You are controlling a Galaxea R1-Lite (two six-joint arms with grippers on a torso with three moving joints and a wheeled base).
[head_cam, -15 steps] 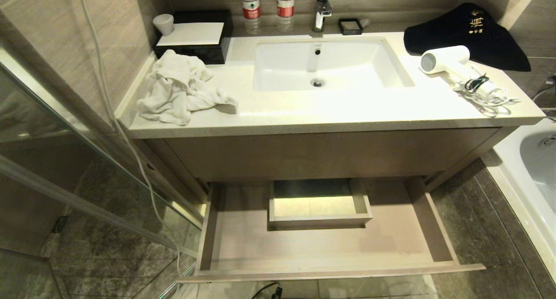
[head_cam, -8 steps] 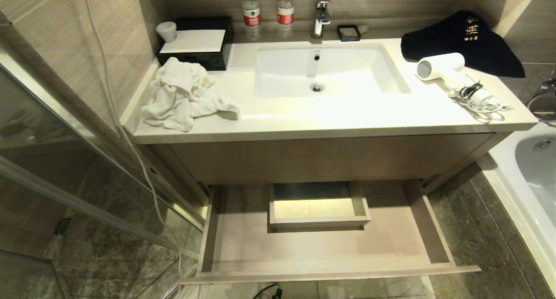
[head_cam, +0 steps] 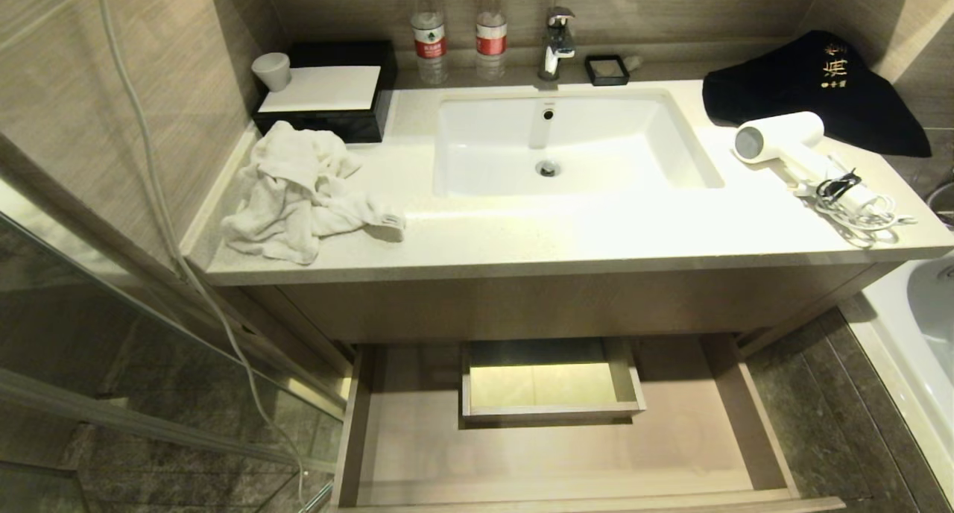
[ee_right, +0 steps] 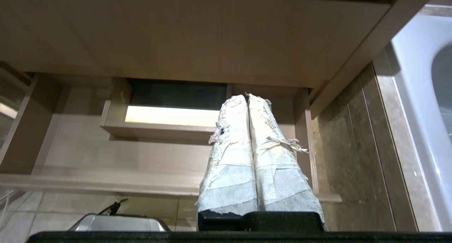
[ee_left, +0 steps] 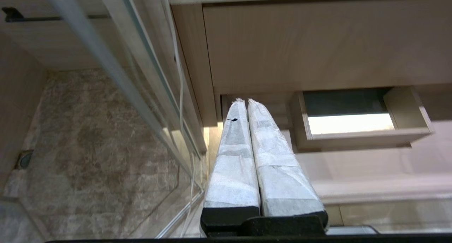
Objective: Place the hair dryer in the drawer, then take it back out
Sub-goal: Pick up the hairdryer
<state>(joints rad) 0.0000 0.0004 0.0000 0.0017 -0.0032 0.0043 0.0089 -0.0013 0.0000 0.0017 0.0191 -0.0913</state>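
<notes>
The white hair dryer (head_cam: 782, 142) lies on the right end of the counter, its grey round end facing the sink and its bundled cord (head_cam: 857, 207) beside the handle. Below the counter the wide wood-grain drawer (head_cam: 417, 453) stands pulled out, with nothing in it but the boxed cut-out (head_cam: 551, 412). Neither arm shows in the head view. My left gripper (ee_left: 246, 101) is shut and points at the drawer's (ee_left: 370, 165) left back corner. My right gripper (ee_right: 247, 95) is shut too, pointing at the drawer's (ee_right: 106, 158) right back part.
A crumpled white towel (head_cam: 298, 192) lies on the counter's left end, a black tray (head_cam: 328, 88) with a cup behind it. Two water bottles (head_cam: 458, 28) and the tap (head_cam: 555, 39) stand behind the sink (head_cam: 566, 144). A black bag (head_cam: 812, 88) lies behind the dryer. Glass shower wall (head_cam: 89, 364) left, bathtub (head_cam: 917, 334) right.
The whole head view has shifted: counter and drawer sit lower in the picture and look nearer. The hair dryer, towel and drawer have kept their places relative to each other.
</notes>
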